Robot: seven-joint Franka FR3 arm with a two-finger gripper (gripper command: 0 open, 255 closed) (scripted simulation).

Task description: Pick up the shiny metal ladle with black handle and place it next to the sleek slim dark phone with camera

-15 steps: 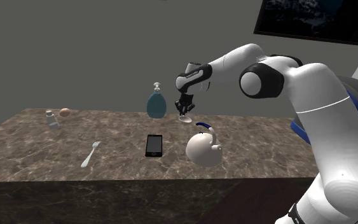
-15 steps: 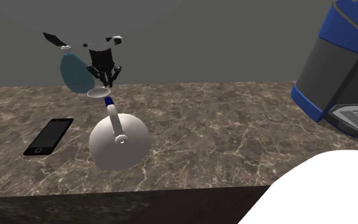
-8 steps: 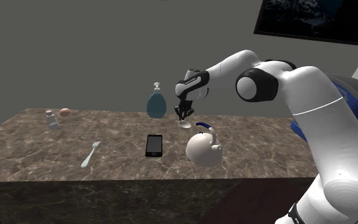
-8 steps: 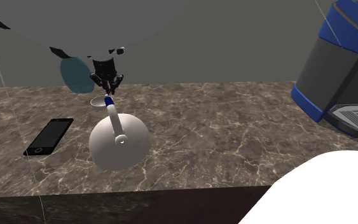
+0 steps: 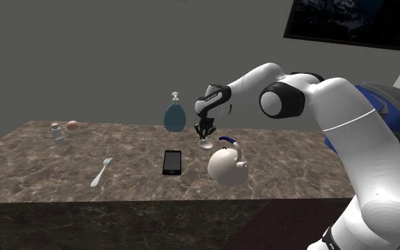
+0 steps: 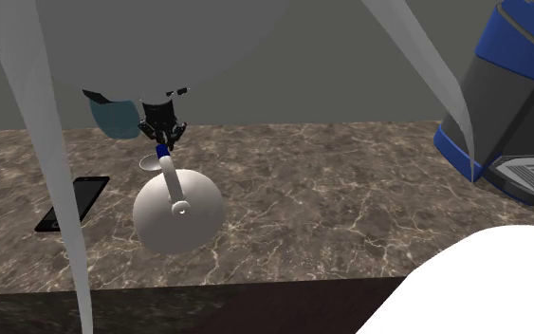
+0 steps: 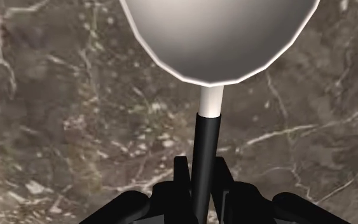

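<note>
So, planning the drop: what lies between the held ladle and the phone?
Nothing: in the shoulder view, bare counter runs from ladle to phone; the white kettle stands on the ladle's other side.

Dimly and evenly lit in the shoulder view, with the grey wall (image 5: 84, 64) dull, the dark marbled table (image 5: 42, 167) muted, and the white arm (image 5: 361, 142) and white kettle (image 5: 225, 167) brightest, softly shaded underneath. Crossed in the second exterior view by pale, flat grey streaks of the arm close to the lens. Soft and smeared across the table's veins in the wrist view, with the ladle (image 7: 217, 38) bowl grading from grey to a bright white rim.
</note>
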